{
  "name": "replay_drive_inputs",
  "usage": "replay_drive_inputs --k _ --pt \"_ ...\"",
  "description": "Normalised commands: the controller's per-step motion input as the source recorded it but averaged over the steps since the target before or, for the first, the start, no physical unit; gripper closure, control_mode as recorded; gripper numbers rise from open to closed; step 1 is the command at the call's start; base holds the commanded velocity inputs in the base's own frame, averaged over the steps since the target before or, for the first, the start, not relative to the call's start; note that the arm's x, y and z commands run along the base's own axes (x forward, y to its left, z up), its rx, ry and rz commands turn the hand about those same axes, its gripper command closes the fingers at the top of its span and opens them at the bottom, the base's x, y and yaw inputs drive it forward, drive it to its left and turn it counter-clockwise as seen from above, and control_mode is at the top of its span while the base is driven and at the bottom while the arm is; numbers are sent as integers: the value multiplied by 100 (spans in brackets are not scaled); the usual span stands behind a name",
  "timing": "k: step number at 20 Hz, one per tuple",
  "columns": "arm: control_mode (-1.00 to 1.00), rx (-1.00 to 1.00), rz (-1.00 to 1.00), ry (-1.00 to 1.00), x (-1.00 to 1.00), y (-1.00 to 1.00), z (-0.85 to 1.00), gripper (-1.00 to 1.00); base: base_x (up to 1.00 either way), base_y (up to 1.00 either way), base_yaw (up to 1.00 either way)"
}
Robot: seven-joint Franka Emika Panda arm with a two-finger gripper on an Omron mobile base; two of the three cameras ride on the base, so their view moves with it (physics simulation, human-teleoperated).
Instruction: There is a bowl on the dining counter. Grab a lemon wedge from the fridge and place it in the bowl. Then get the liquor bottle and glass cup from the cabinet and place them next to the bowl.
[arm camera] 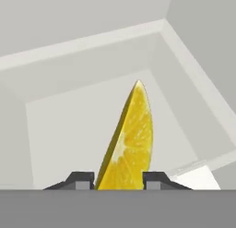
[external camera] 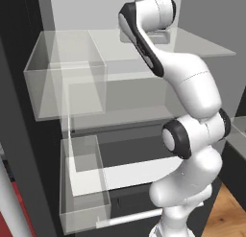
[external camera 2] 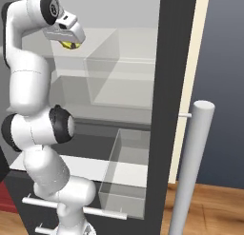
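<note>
One lemon wedge (arm camera: pixel 129 144) between two claw (arm camera: pixel 119 180) fingertips (arm camera: pixel 83 180)

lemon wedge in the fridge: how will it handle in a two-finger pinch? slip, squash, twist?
The lemon wedge is thin and tapered, so it may pivot between the fingertips. Its cut face looks wet, so probably slippery. It is small, likely light, and soft under squeeze.

Count, fridge interior open:
- Lemon wedge (arm camera: pixel 129 139): one, bright yellow.
- Gripper (arm camera: pixel 119 180): one; two dark fingertips (arm camera: pixel 82 180).
- Fridge (external camera 2: pixel 171 86): one, dark grey.
- Clear bins: four seen. One upper left (external camera: pixel 65 87), one lower left (external camera: pixel 84 188), one lower right (external camera 2: pixel 126 170), one upper right.
- Pale bar handles: three. One upright (external camera 2: pixel 193 167), two horizontal, low on the front (external camera 2: pixel 76 205).
- Robot arm (external camera: pixel 192 135): one, white.
</note>
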Motion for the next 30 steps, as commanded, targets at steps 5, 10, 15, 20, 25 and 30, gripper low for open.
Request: replay_drive_inputs --k 5,10,15,20,25,30 --pt "-100 0 6 -27 -100 0 -55 100 0 0 0" --pt "-100 0 5 -34 -100 0 -65 100 0 0 0" --pt "-100 0 4 -27 -100 0 -11 100 0 0 0" --pt "-100 0 1 -5 -100 -1 1 100 0 0 0" --pt "-100 0 2 0 -100 0 0 100 0 0 0" --pt "-100 0 5 7 -69 0 -11 100 0 0 0"
